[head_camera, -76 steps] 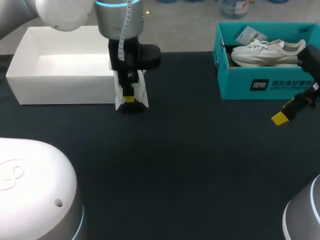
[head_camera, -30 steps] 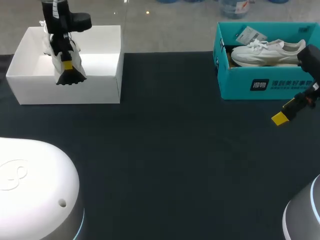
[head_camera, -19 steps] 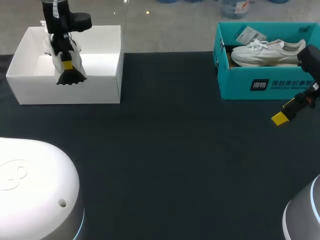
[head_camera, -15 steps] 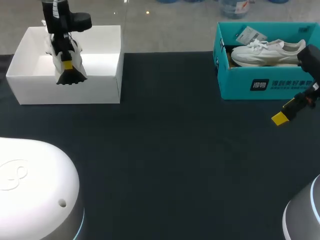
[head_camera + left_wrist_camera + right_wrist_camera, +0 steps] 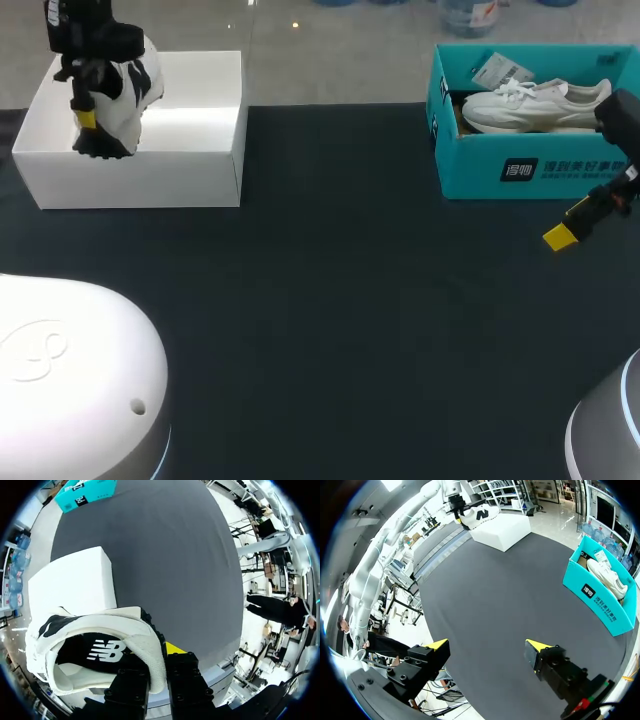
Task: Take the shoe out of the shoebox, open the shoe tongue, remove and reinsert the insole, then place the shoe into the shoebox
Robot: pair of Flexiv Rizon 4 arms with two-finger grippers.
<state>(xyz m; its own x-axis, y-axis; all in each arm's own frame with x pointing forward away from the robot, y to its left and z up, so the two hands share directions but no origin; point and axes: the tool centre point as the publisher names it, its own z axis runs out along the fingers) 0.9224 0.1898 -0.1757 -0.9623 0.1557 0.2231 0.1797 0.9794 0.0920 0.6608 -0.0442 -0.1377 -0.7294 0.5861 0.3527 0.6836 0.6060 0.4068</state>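
White shoebox sat at the far left of the dark surface. Above its left end, the left end effector pinched the collar of a white-and-black shoe. A good placement likely meant lowering it inside the walls, sole flat, before letting go. At the right, the right end effector stood wide and empty near a teal box.

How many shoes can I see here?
2. One white-and-black shoe is held by the left gripper over the white box; one white shoe lies in the teal box. Others may be hidden inside the boxes.
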